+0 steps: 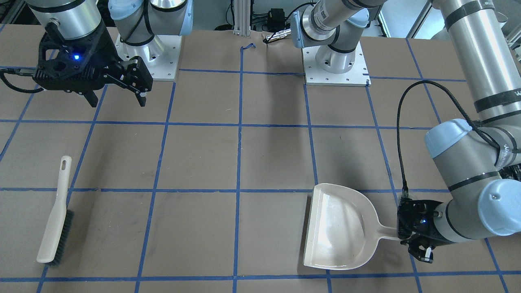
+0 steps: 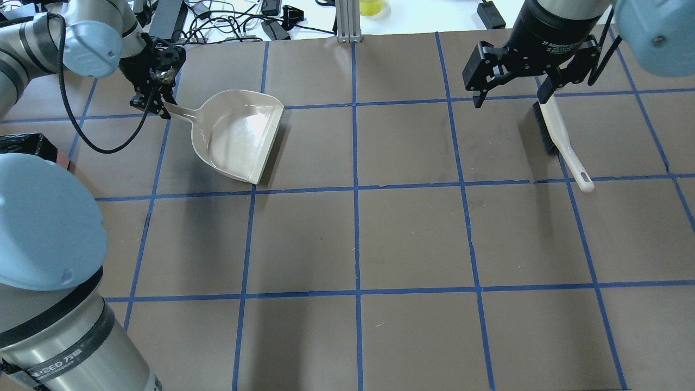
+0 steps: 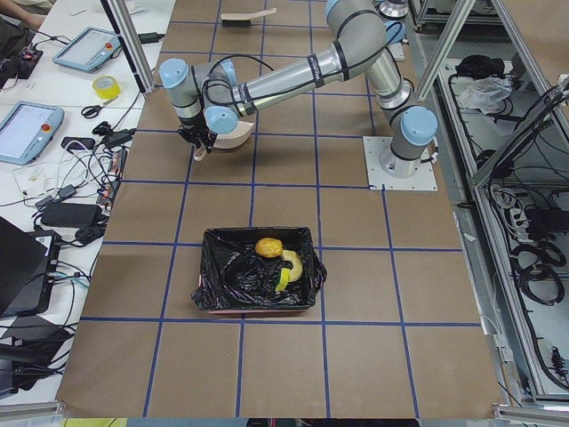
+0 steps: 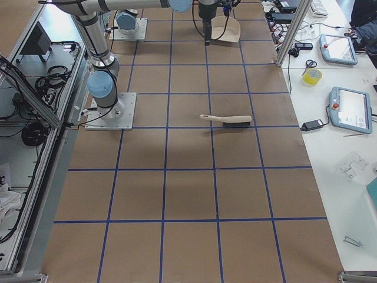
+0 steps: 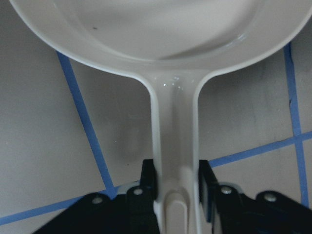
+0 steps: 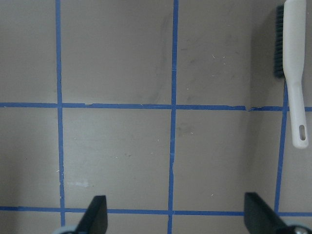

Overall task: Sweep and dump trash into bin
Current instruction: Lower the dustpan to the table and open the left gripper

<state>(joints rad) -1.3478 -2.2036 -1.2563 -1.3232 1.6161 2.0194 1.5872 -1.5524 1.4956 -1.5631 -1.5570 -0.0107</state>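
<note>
While the left jaws clamp the dustpan (image 1: 342, 228) by its handle, the right jaws hang wide apart, empty.

Trash (image 3: 269, 247) seemingly in bin (image 3: 222, 277), dustpan (image 1: 338, 232) and brush (image 1: 54, 217) well apart.

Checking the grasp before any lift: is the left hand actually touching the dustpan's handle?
Touching. The left wrist view shows the left hand with its fingers pressed against both sides of the dustpan handle, no gap visible.
</note>
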